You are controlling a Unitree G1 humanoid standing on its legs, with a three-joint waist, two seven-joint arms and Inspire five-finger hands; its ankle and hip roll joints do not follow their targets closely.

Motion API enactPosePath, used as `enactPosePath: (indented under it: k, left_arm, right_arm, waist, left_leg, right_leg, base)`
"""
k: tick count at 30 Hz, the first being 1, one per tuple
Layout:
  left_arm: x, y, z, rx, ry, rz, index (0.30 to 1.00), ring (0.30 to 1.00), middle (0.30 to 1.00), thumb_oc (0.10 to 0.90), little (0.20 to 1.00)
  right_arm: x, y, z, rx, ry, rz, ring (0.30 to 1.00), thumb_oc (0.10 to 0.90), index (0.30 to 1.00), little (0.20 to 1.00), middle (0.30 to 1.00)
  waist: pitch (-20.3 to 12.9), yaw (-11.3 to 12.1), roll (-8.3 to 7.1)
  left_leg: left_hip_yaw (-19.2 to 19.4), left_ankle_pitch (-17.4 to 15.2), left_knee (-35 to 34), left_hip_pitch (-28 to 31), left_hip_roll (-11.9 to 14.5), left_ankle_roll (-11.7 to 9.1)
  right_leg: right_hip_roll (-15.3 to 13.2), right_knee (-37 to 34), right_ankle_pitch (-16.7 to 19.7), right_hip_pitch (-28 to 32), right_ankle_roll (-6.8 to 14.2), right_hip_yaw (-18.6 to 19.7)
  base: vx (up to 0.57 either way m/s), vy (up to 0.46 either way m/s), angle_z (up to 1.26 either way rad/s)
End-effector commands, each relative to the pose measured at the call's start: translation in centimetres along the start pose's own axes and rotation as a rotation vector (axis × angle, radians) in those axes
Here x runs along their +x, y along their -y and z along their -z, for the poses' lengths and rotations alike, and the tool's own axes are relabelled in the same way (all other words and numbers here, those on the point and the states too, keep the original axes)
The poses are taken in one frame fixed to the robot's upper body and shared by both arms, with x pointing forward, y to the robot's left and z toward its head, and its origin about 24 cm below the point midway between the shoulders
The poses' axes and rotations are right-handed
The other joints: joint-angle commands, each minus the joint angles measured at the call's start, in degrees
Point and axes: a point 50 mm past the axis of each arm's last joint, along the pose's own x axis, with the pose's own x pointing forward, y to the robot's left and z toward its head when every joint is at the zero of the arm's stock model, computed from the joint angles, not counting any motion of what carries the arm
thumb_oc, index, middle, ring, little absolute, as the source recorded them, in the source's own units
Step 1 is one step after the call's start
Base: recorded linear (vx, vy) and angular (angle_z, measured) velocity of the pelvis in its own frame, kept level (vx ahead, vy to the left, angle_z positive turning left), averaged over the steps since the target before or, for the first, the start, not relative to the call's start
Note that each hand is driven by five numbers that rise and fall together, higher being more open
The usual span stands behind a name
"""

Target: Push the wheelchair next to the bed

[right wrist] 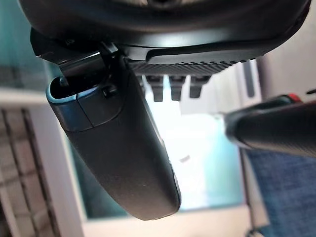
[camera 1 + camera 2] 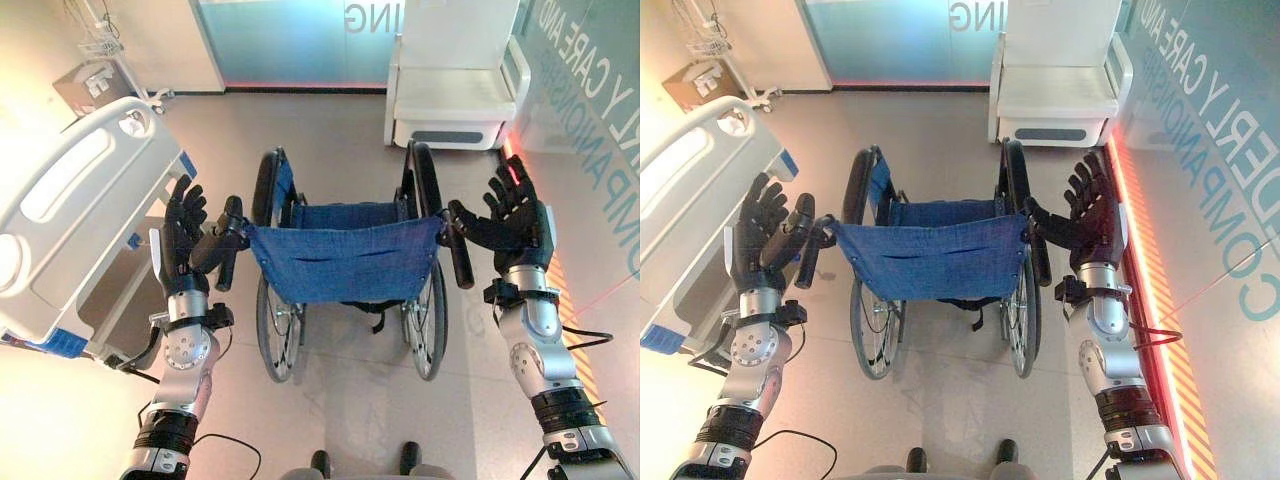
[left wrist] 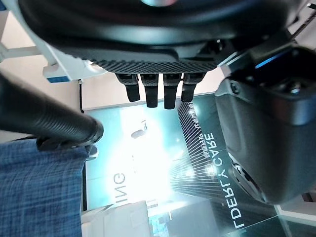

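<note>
The wheelchair [image 2: 345, 265] stands in the middle of the frame on the floor [image 2: 330, 120], seen from behind and above. Its blue backrest [image 2: 345, 262] faces the camera and its seat points toward the top of the frame, so its long axis runs from the bottom of the frame to the top. The two big wheels [image 2: 276, 335] stand upright at either side of the backrest, and the two push handles stick back toward the lower edge, one at each upper corner of the cloth.

The left hand [image 2: 182, 240] is at centre left, fingers straight and spread upward, palm turned to the left handle [image 2: 228, 250]. The thumb lies against or just beside that handle (contact is hard to judge), and nothing is gripped. In the left wrist view the fingers [image 3: 153, 91] stand straight, and the handle [image 3: 47, 121] passes beside them, apart from them.

The right hand [image 2: 515, 220] is at centre right, likewise open with fingers spread, its thumb reaching toward the right handle [image 2: 458, 255] without closing round it. The right wrist view shows the handle [image 1: 276, 128] clear of the straight fingers [image 1: 173, 86].

The bed [image 2: 75, 225] fills the left side of the frame, its white footboard just beside the left hand and near the left wheel. A white armchair [image 2: 455, 85] stands at upper right, well apart from the wheelchair.
</note>
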Motion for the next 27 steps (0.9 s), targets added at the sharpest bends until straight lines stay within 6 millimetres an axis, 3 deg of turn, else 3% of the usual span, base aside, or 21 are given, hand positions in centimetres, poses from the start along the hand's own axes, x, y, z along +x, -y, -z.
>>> enactPosePath:
  k: [1, 3, 5, 10, 12, 17, 20, 27]
  left_arm:
    - [2.8, -0.1, -6.2, 0.083, 0.339, 0.125, 0.9, 0.9, 0.9, 0.8, 0.9]
    - [2.8, 0.1, -6.0, 0.123, 0.316, 0.163, 0.9, 0.9, 0.9, 0.8, 0.9]
    - [3.1, 0.2, -5.1, 0.268, 0.241, 0.217, 0.9, 0.9, 0.9, 0.8, 0.9]
    - [4.0, -1.3, -4.0, 0.487, 0.162, 0.188, 0.9, 0.9, 0.9, 0.8, 0.9]
    - [4.9, -2.2, -4.0, 0.651, 0.15, 0.166, 0.9, 0.9, 0.9, 0.8, 0.9]
    - [6.1, -2.4, -3.8, 0.71, 0.087, 0.173, 0.9, 0.9, 0.9, 0.8, 0.9]
    - [7.3, -2.3, -3.3, 0.845, 0.037, 0.164, 0.9, 0.9, 0.9, 0.8, 0.9]
    - [9.1, -3.1, -3.3, 0.949, -0.047, 0.154, 0.9, 0.9, 0.9, 0.8, 0.9]
  right_arm:
    - [1.1, -3.1, -4.7, -0.095, 0.21, -0.202, 0.9, 0.8, 0.9, 0.9, 0.9]
    - [1.0, -3.0, -4.5, -0.138, 0.2, -0.206, 0.9, 0.8, 0.9, 0.9, 0.9]
    - [1.2, -2.6, -4.3, -0.21, 0.17, -0.191, 0.9, 0.8, 0.9, 0.9, 0.9]
    - [1.6, -2.2, -3.8, -0.289, 0.117, -0.175, 0.9, 0.8, 0.9, 0.9, 0.9]
    - [2.1, -1.9, -3.6, -0.356, 0.083, -0.17, 0.9, 0.8, 0.9, 0.9, 0.9]
    - [3.0, -2.3, -3.5, -0.393, 0.048, -0.158, 0.9, 0.8, 0.9, 0.9, 0.9]
    - [4.1, -2.6, -3.5, -0.516, 0.036, -0.097, 0.9, 0.8, 0.9, 0.9, 0.9]
    - [5.8, -2.0, -3.6, -0.741, -0.022, -0.042, 0.9, 0.8, 0.9, 0.9, 0.9]
  waist:
    - [-3.3, 0.0, -3.25]
    - [-3.3, 0.0, -3.26]
    - [-3.1, 0.0, -3.21]
    - [-2.7, -0.1, -3.08]
    - [-2.3, -0.1, -3.01]
    - [-2.0, 0.0, -3.05]
    - [-1.7, -0.1, -3.09]
    - [-1.0, -0.4, -3.03]
  left_leg:
    - [0.4, -3.6, 1.8, -2.8, -2.2, 1.4]
    - [0.4, -3.6, 1.9, -2.8, -2.1, 1.4]
    - [0.6, -3.5, 2.0, -2.9, -2.1, 1.5]
    - [0.7, -3.6, 2.6, -3.2, -2.2, 1.6]
    - [0.8, -3.7, 3.2, -3.5, -2.2, 1.6]
    - [0.9, -3.8, 3.7, -3.9, -2.2, 1.5]
    - [1.1, -4.0, 4.0, -4.0, -2.4, 1.6]
    - [1.5, -4.0, 4.6, -4.4, -2.6, 1.6]
  right_leg:
    - [-1.9, 5.8, -7.2, -0.7, -0.1, 2.6]
    - [-1.9, 5.9, -7.1, -0.7, -0.1, 2.6]
    - [-1.9, 6.2, -7.1, -0.9, 0.0, 2.6]
    - [-1.8, 6.5, -7.0, -1.2, 0.2, 2.7]
    - [-1.9, 6.6, -6.9, -1.3, 0.2, 2.8]
    - [-1.8, 6.8, -6.7, -1.5, 0.2, 2.8]
    - [-1.7, 7.0, -6.6, -1.7, 0.3, 3.0]
    - [-1.6, 6.9, -6.3, -1.8, 0.4, 3.4]
  base:
    - [0.0, 0.0, 0.0]
    - [0.0, 0.0, 0.0]
    - [0.0, 0.0, 0.0]
    - [0.0, 0.0, 0.0]
    - [-0.02, -0.005, 0.0]
    - [-0.01, -0.002, 0.0]
    - [-0.01, -0.011, 0.0]
    - [-0.02, -0.003, 0.0]
